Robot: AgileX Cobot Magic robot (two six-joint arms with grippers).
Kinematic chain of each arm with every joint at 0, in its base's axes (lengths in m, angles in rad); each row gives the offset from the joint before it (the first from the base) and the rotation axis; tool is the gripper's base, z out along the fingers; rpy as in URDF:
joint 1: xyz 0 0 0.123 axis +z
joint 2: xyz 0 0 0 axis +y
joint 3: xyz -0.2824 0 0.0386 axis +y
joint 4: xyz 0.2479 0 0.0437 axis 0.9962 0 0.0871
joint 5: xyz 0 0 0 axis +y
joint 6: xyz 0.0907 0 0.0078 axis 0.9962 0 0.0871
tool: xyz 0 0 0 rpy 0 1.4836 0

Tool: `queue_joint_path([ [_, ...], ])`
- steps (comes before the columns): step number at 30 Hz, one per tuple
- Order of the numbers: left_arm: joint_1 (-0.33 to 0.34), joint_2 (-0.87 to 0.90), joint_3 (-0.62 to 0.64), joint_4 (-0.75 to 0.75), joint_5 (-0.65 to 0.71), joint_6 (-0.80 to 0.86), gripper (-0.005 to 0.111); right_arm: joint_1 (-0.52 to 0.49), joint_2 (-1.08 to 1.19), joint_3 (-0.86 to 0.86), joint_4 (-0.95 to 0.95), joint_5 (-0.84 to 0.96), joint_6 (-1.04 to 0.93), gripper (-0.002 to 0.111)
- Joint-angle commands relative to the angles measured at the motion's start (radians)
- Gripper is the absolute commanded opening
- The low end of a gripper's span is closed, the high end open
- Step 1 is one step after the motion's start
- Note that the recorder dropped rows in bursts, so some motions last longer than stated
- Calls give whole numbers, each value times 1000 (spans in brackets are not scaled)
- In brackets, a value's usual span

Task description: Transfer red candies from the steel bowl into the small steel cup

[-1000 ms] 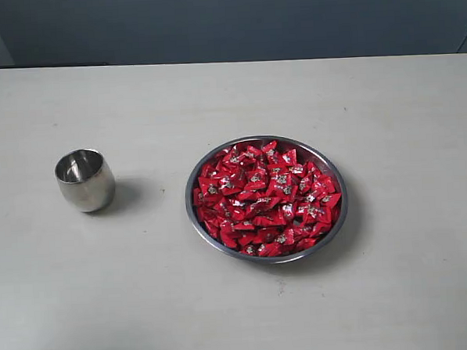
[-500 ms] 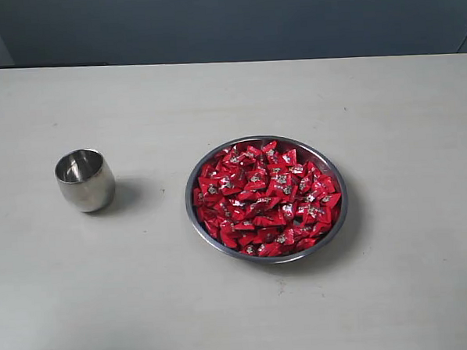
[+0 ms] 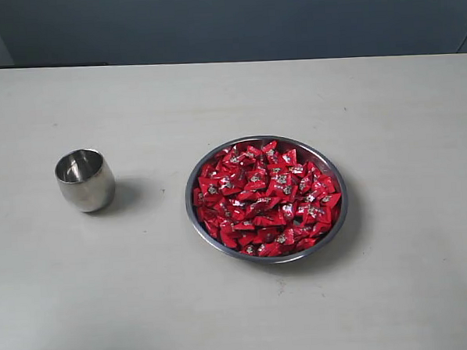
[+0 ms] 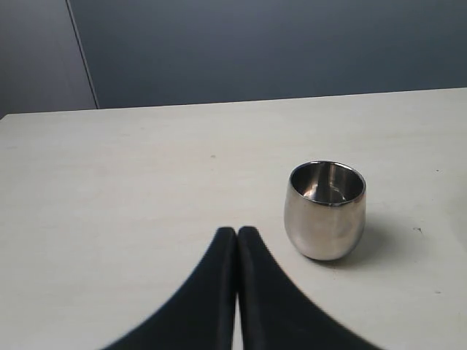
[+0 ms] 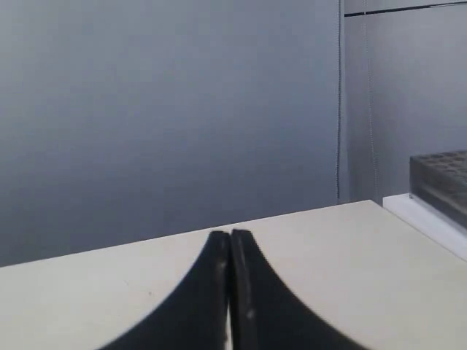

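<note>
- Red foil-wrapped candies, small, with twisted ends and silver-white marks: heaped in the wide, shallow steel bowl, which stands on the pale table just toward four o'clock of the exterior view's centre.
- Small, rounded, polished steel cup: upright, well apart from the bowl at about nine o'clock of it, mouth open upward.
- Left gripper: black fingers pressed together with nothing between them, well above the table, with the cup some way ahead.
- Right gripper: fingers likewise together and empty, facing a grey wall across bare tabletop.
- Handling, judged: each candy is probably very light, with slick, crinkly foil over a firm core. A pinch across the body of a piece lying on top of the heap looks surest; a twisted end may slip or tear. Neighbours are likely to shift or ride up with it.
- Handling, judged: the cup is narrow-mouthed and light and may tip if knocked, so release should be centred above its rim.
- Hidden: neither arm appears in the exterior view, and neither wrist view shows the bowl.
- Hidden: the bowl's floor and the depth of the heap are covered by candies.
- Unclear: the cup's interior shows only reflections; no candy is seen in it, but its bottom cannot be read with certainty.
- Cut off: a dark gridded object at the edge of the right wrist view cannot be identified.
</note>
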Motion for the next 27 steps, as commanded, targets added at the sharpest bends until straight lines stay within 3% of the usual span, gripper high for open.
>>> queue_joint_path([
  [1,-8,-4,4,1,-2,-3,0,3,-6,1,42,-11,0,-1],
  [11,-8,-4,4,1,-2,-3,0,3,-6,1,124,-60,0,-1],
  [17,-8,-4,4,1,-2,-3,0,3,-6,1,335,-98,0,-1],
  [27,-8,-4,4,1,-2,-3,0,3,-6,1,354,-173,0,-1],
])
